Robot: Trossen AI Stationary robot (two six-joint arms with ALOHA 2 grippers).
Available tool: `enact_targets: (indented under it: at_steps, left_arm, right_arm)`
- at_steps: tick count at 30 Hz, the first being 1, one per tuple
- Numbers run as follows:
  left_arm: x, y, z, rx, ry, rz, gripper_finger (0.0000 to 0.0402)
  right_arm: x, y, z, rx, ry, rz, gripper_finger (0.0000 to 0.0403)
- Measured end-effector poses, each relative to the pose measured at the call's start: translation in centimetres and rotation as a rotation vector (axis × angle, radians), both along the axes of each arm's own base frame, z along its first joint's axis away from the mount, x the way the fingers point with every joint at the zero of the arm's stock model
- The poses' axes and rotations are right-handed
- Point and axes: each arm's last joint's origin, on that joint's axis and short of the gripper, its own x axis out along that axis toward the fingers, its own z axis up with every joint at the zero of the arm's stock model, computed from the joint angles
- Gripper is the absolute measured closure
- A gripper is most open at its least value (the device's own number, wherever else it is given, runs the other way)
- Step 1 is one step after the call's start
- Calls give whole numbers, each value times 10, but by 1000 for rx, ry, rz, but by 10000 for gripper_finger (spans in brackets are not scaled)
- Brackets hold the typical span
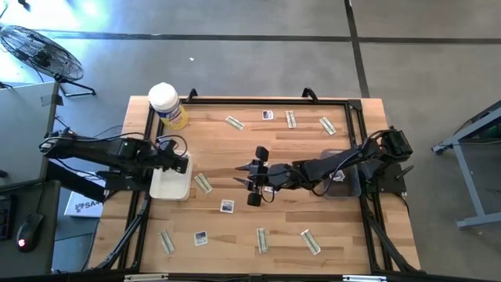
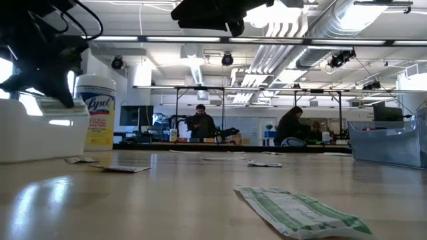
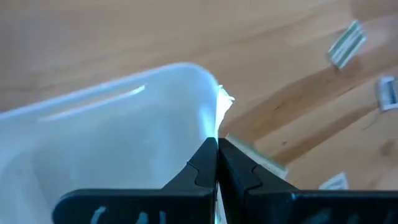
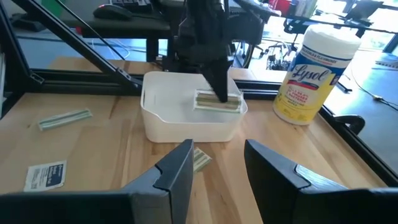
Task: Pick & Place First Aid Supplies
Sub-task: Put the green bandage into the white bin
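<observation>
Revealing what overhead hides: left end effector (image 4: pixel 219 93) pinching a strip (image 4: pixel 217 101) over the bin (image 4: pixel 186 121).

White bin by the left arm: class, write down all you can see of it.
The white bin is a small, rounded-corner rectangular tub, apparently smooth plastic, open-topped and upright on the wooden table's left side. The shut left gripper hangs over it, pinching a greenish strip across its rim. Another strip lies at its base, and the yellow canister stands nearby, apart from it.
</observation>
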Motion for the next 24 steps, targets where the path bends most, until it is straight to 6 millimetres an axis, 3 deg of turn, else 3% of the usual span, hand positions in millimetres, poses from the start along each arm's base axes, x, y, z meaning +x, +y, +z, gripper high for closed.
enact_targets:
  at_steps: [13, 24]
  left_arm:
    - [23, -5, -21, -90, 185, 40, 401]
    - [17, -3, -17, -97, 155, 108, 401]
  right_arm:
    - [-2, 8, 0, 1, 0, 28, 265]
    - [-1, 8, 0, 1, -5, 27, 265]
